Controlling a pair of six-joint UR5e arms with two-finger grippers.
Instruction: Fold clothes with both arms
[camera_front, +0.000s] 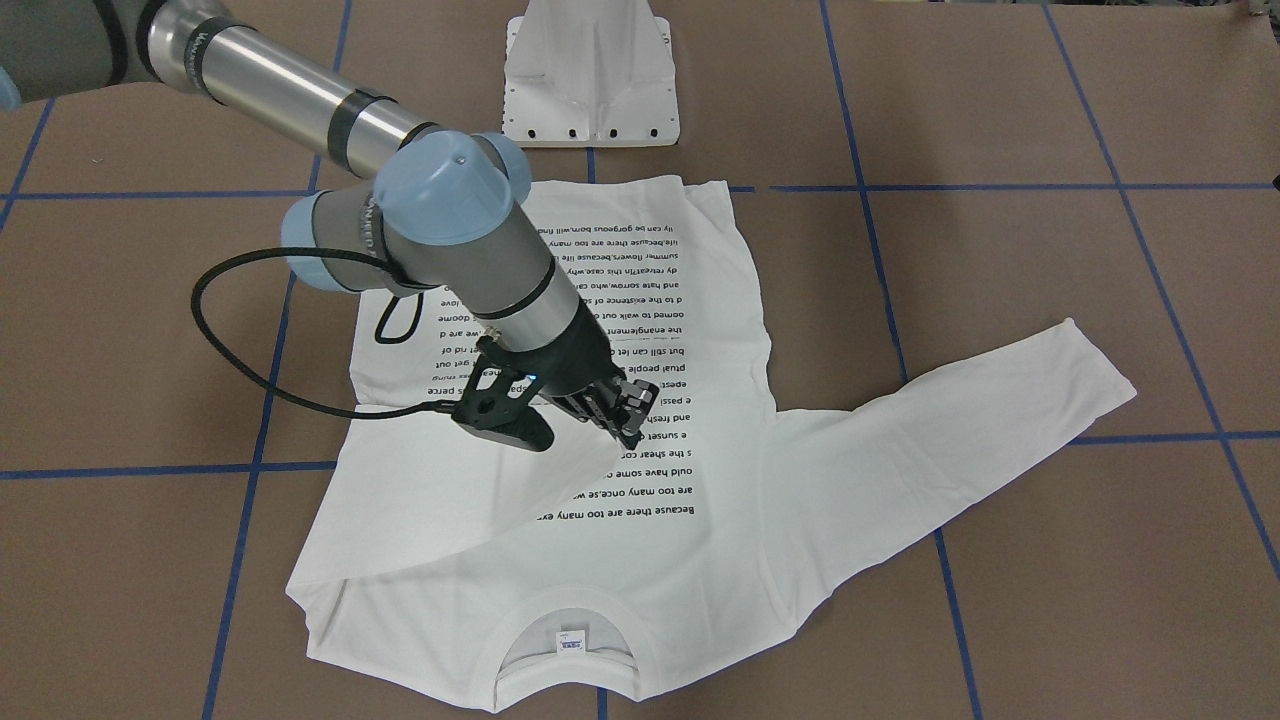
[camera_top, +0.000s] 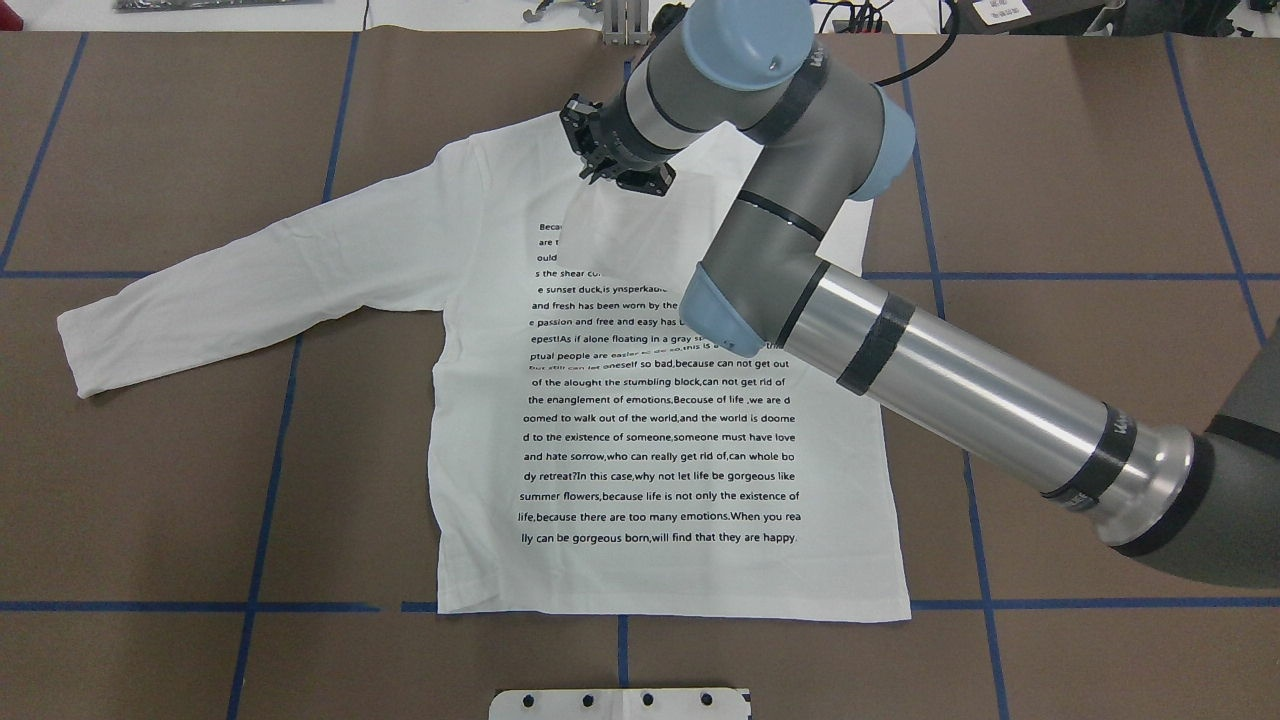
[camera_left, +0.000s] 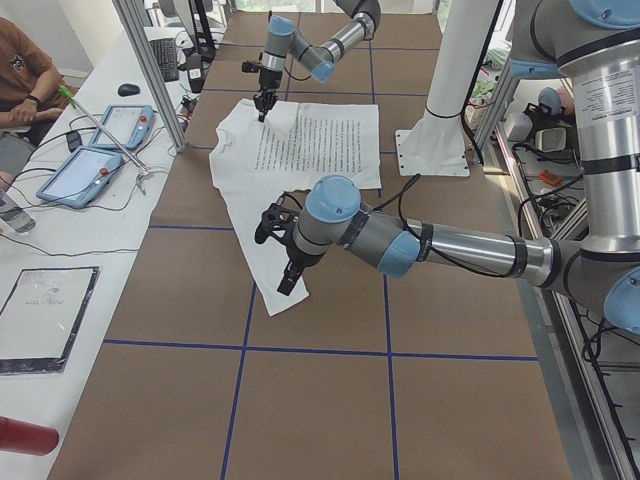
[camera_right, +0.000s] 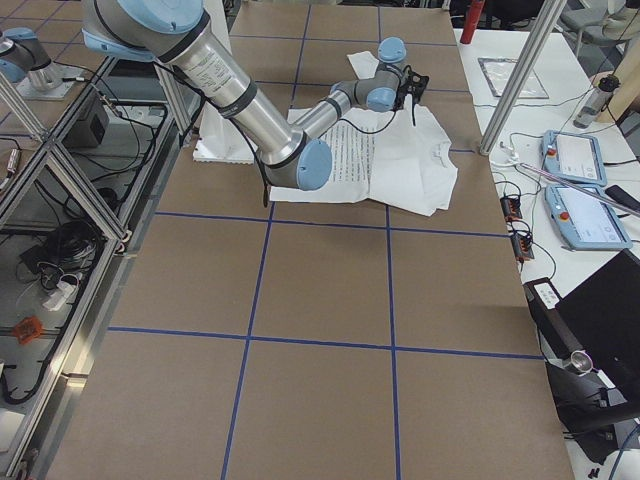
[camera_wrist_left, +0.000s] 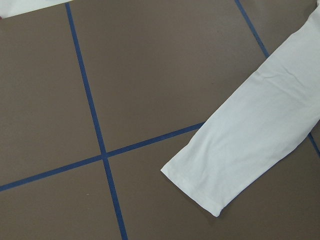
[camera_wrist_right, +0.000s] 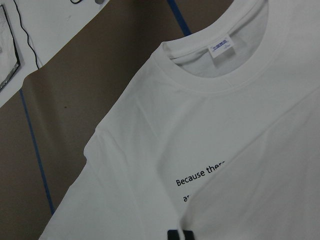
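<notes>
The white long-sleeved shirt (camera_top: 650, 450) lies flat with its text side up and its collar (camera_front: 565, 650) at the far edge from the robot. Its right sleeve (camera_front: 450, 520) is folded across the chest. My right gripper (camera_front: 630, 425) hangs just above the upper text lines, apparently shut on that sleeve's end; the right wrist view shows the collar (camera_wrist_right: 215, 80) and neck label (camera_wrist_right: 221, 48). The left sleeve (camera_top: 250, 280) stretches out flat. My left gripper (camera_left: 287, 278) hovers near its cuff (camera_wrist_left: 220, 190), wide open.
The white pedestal base (camera_front: 590, 75) stands just behind the shirt's hem. Blue tape lines (camera_top: 270, 450) grid the brown tabletop. A side table with tablets (camera_left: 100, 150) and cables runs along the far edge, past aluminium posts (camera_left: 150, 70). A person (camera_left: 20, 80) sits there.
</notes>
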